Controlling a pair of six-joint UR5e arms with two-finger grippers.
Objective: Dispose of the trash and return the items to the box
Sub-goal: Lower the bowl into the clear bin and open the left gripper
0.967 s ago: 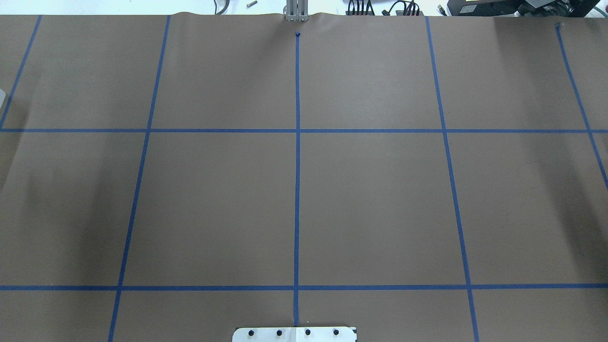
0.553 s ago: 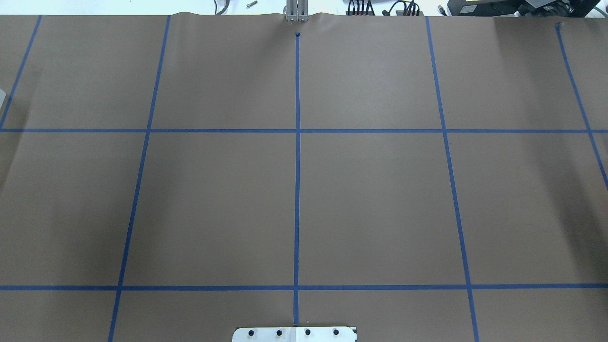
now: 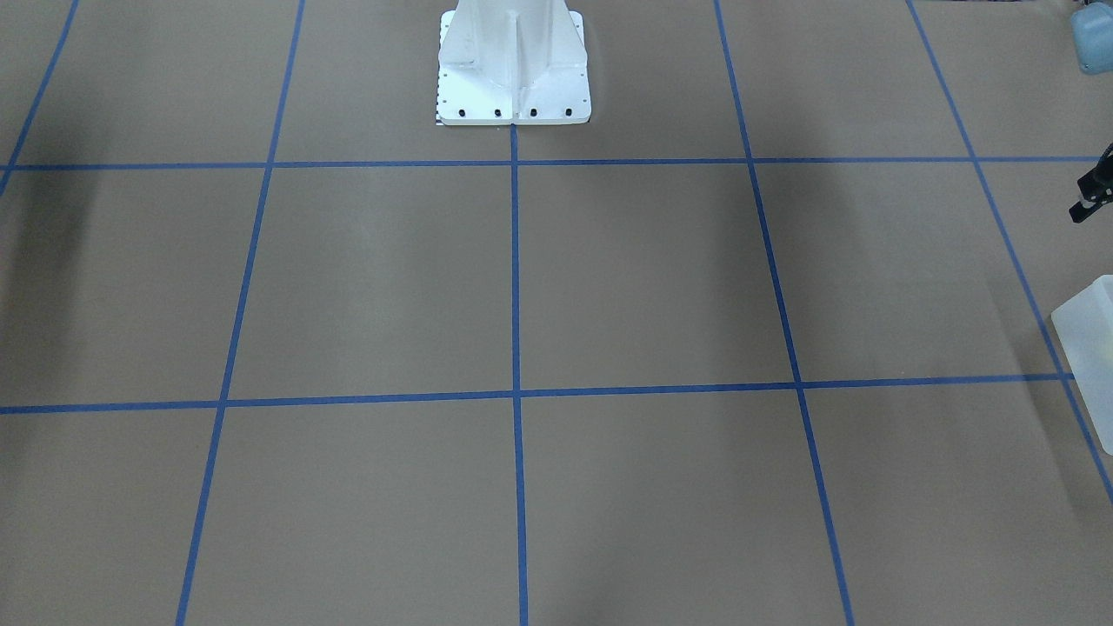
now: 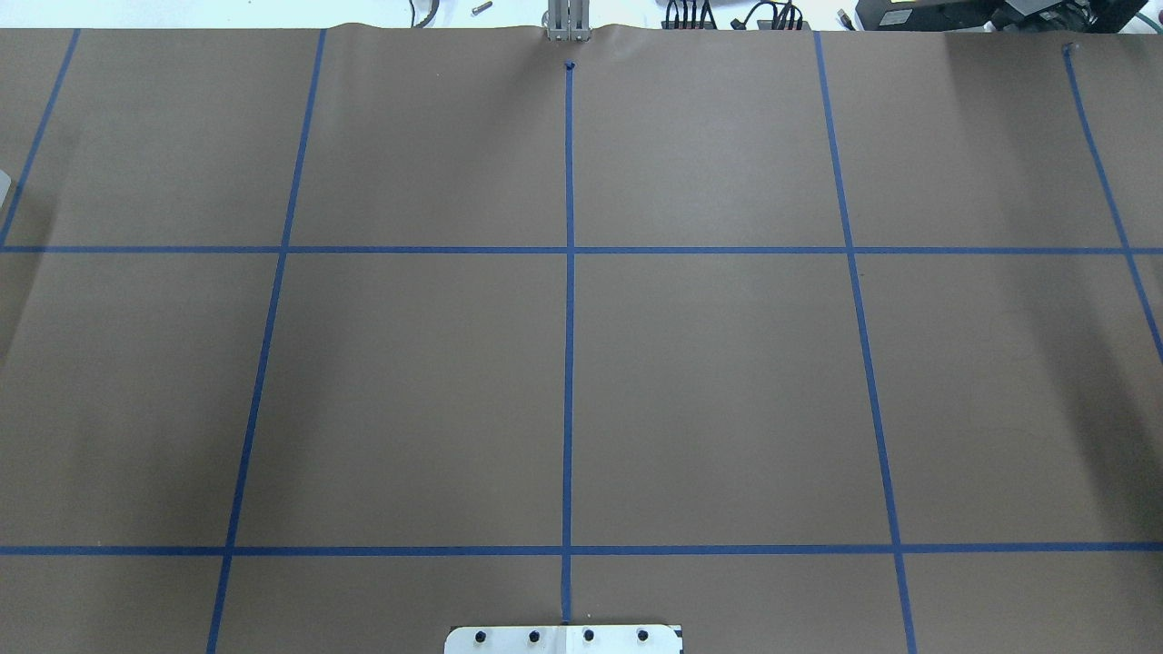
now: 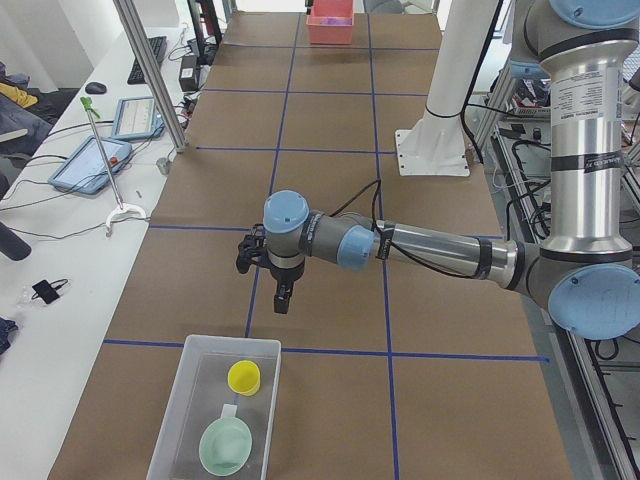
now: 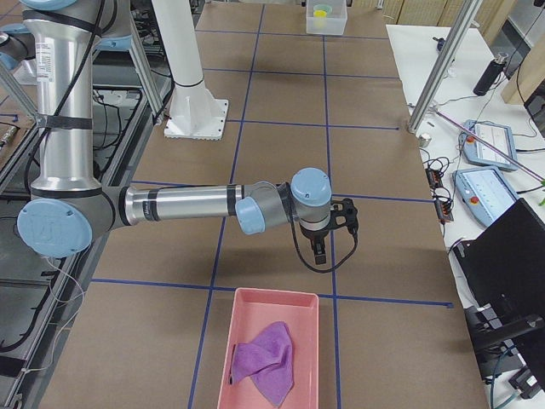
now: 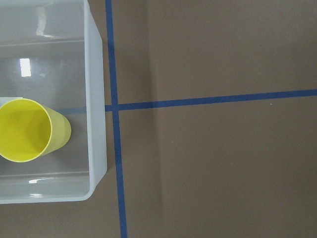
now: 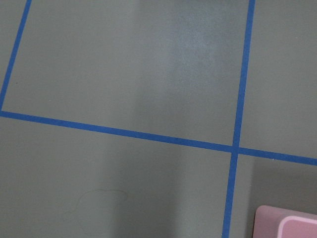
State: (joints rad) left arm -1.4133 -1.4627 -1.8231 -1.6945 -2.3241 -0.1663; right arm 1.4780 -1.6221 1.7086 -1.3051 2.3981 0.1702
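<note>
The translucent white box (image 5: 190, 400) stands at the table's left end. The pale-yellow cup (image 5: 244, 377) and the mint-green bowl (image 5: 225, 446) stand inside it. The left wrist view shows the cup (image 7: 27, 130) upright in the box (image 7: 95, 99). My left gripper (image 5: 283, 303) hangs over the table just short of the box; I cannot tell whether it is open or shut. Its tip shows at the front-facing view's edge (image 3: 1089, 193). My right gripper (image 6: 318, 254) hangs near a pink tray (image 6: 268, 298); I cannot tell its state. Both look empty.
The pink tray holds a purple cloth (image 6: 268, 358); its corner shows in the right wrist view (image 8: 287, 223). The white pedestal base (image 3: 513, 78) stands at the robot's side. Blue tape lines cross the brown table. Tablets and cables lie on side benches.
</note>
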